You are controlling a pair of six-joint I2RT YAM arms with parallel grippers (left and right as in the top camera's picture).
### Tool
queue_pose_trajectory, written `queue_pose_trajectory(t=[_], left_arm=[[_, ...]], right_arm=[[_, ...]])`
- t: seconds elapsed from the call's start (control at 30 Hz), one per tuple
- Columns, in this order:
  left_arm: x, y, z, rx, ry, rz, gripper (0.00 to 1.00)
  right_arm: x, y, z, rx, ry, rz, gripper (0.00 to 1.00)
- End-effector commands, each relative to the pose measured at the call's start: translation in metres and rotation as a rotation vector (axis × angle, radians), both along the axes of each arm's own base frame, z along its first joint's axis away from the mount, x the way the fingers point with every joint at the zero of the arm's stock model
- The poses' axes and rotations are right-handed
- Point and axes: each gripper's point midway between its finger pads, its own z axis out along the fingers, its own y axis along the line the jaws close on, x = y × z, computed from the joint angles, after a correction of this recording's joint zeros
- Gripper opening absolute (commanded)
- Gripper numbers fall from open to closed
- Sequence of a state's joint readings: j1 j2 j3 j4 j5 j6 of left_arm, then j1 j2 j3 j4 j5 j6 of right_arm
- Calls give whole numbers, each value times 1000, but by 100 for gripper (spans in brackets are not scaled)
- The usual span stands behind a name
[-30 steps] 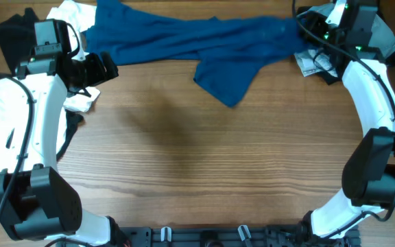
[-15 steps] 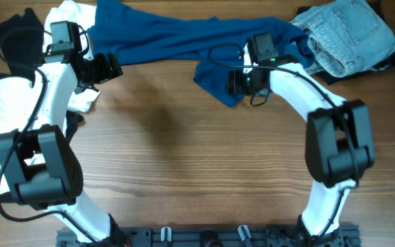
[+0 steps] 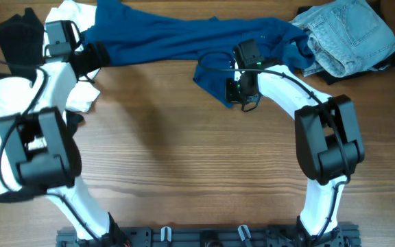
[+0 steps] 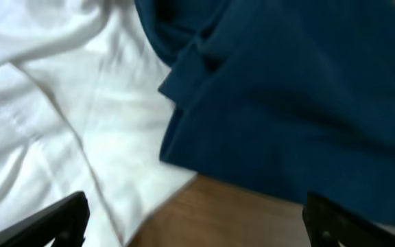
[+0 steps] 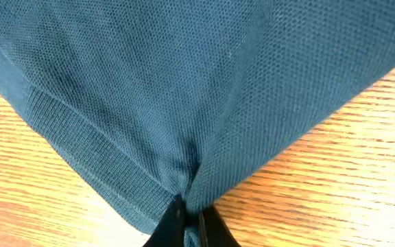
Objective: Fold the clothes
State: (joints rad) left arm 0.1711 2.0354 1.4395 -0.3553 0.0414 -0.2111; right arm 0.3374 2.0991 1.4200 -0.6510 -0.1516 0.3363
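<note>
The clothes (image 3: 184,38) are spread in a long band across the surface (image 3: 184,158). One end touches the jeans (image 3: 348,31) and the other overlaps a white T-shirt (image 4: 60,103) well apart from them. Near the jeans, a drooping flap is pinched in the closed right gripper (image 5: 190,219). Farthest from the jeans, the left gripper (image 4: 196,206) is spread wide, with nothing grasped.
</note>
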Motion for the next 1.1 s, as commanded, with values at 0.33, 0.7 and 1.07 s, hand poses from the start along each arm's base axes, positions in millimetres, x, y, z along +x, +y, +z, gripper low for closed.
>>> queue_pose_trajectory(t=[0.33, 0.7, 1.07], left_arm=[[48, -6, -47, 1, -138, -59, 33], [-25, -27, 125, 7, -172, -78, 4], [-111, -15, 251, 136, -334, 21, 4]], right_arm=[[-7, -6, -32, -49, 36, 19, 4], [23, -25, 85, 27, -210, -14, 4], [10, -103, 229, 86, -496, -141, 4]])
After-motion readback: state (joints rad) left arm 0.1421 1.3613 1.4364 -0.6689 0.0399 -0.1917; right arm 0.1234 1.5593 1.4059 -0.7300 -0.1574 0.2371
